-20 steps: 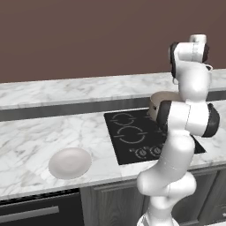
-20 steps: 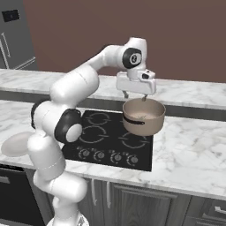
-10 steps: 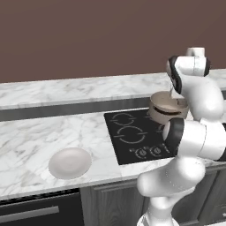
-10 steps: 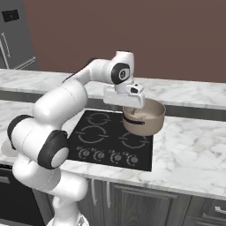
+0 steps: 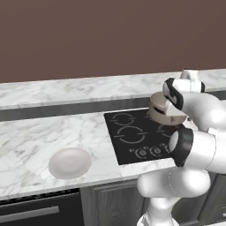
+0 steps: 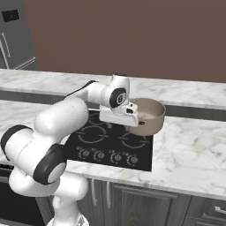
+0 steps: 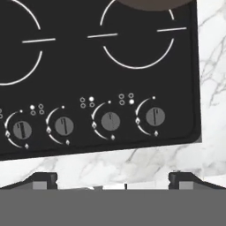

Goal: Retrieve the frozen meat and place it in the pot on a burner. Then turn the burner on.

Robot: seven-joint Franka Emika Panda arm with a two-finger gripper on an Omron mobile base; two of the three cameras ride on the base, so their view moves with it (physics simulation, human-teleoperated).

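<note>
Since a second ago the arm has swung down from above the pot and now bends low over the front of the cooktop, with the hand pointing at the row of dials.

Going left to right in the left base view: a white dish [image 5: 69,162] sits alone on the marble counter [image 5: 35,132], well apart from the black cooktop [image 5: 132,140]; then come the white-ringed burners [image 5: 132,134], and at the right the pot [image 5: 160,110], partly hidden behind the arm.

From the right base view, the pot [image 6: 147,116] stands on the back right burner (its pale inside faces the camera), and the hand is just beside its near wall. What lies in the pot I cannot make out clearly; a small dark speck shows on its floor.

In the hand view the four dials [image 7: 110,121] run in a line along the front edge of the glass, each with small white marks around it. The gripper [image 7: 113,180] hangs above the marble strip in front of them, its two dark fingertips [image 7: 44,179] set wide apart with nothing between them. A burner ring [image 7: 137,42] lies beyond the dials, with the pot's dark base at the top edge.
</note>
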